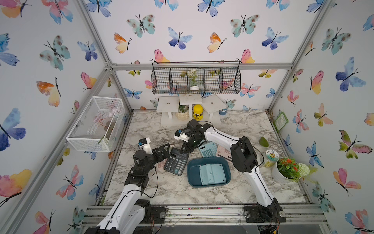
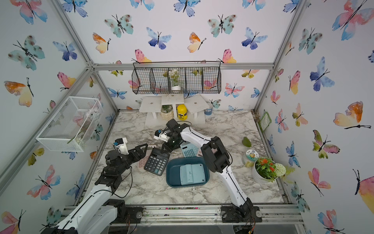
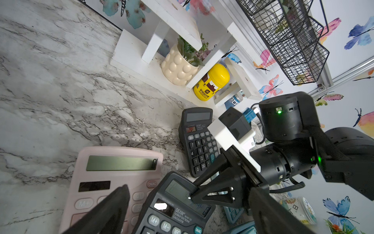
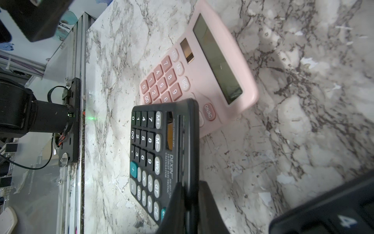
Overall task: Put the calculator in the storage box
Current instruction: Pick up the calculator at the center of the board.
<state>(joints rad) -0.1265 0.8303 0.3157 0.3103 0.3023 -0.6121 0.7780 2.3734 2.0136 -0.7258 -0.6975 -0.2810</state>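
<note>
A marble-patterned tabletop (image 1: 232, 129), walled in by butterfly wallpaper, holds several calculators around the dark teal storage box (image 1: 193, 172). The right gripper (image 4: 190, 184) is clamped tight on the display-end edge of the black Dexin calculator (image 4: 162, 154). That calculator sits tilted just beside the box in both top views, its long side overlapping a pink calculator (image 4: 202, 71). The left gripper (image 1: 164, 149) hangs close by on the far side of the black calculator with its jaws spread wide, gripping nothing. A pale blue calculator (image 1: 212, 174) already lies face down in the box and fills about half of it. The open floor is on the side nearest the black one. The step in hand looks like the pick, with the grasp made and the lift just begun. The next move calls for raising the calculator clear of the pink one and the flared rim. It then needs a short carry across, set down flat in the free half.
</note>
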